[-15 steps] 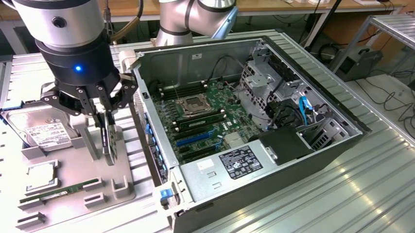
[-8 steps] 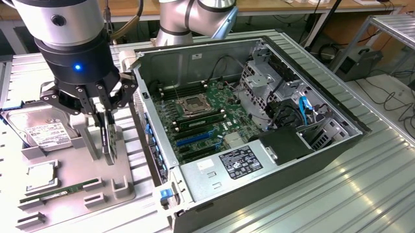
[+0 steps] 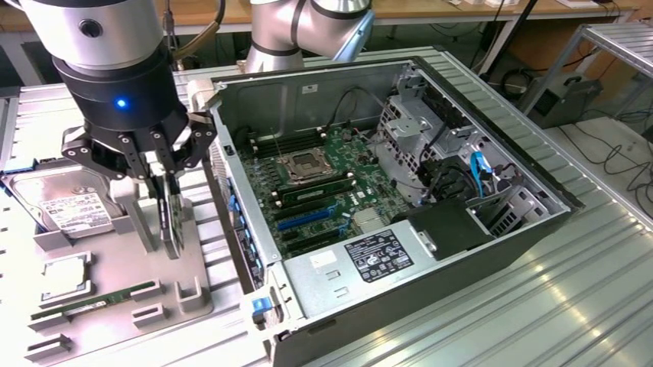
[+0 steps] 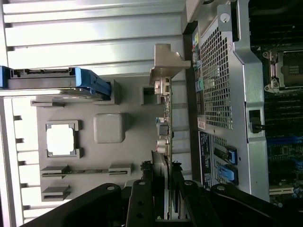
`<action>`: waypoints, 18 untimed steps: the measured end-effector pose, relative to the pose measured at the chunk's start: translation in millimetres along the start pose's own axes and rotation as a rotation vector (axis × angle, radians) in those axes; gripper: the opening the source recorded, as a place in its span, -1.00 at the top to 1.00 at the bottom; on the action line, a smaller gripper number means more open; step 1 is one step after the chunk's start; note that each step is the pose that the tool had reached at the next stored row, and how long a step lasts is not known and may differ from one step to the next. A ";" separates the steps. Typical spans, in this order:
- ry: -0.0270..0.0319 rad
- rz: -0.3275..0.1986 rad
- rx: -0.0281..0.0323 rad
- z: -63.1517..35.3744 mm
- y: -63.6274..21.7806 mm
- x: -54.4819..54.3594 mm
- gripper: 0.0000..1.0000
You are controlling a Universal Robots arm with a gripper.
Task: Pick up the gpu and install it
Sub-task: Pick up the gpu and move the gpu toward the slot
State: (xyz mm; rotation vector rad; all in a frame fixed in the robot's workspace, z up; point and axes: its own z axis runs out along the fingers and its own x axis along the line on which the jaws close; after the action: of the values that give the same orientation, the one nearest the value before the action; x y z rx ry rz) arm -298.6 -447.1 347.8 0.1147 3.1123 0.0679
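Observation:
The gpu is a thin dark card standing on edge over the grey parts tray, just beside the open computer case on the exterior view's left. My gripper comes down from above and is shut on the card's upper edge. In the wrist view the gpu runs away from the gripper, ending in its silvery-beige bracket. One black finger sits on each side of the card. I cannot tell whether its lower edge still touches the tray.
On the tray lie a silver hard drive, a square processor and a green RAM stick. Inside the case, the motherboard shows blue expansion slots. The case's rear wall stands close beside the card.

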 end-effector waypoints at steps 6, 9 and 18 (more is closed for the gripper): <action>0.0000 0.000 -0.0001 -2.2 0.1 0.0 0.47; 0.0000 0.000 0.0000 -3.1 0.1 -0.1 0.47; 0.0000 0.000 0.0000 -6.2 0.3 -0.1 0.47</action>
State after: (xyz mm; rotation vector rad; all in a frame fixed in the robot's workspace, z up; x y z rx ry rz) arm -298.6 -447.1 354.0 0.1147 3.1123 0.0679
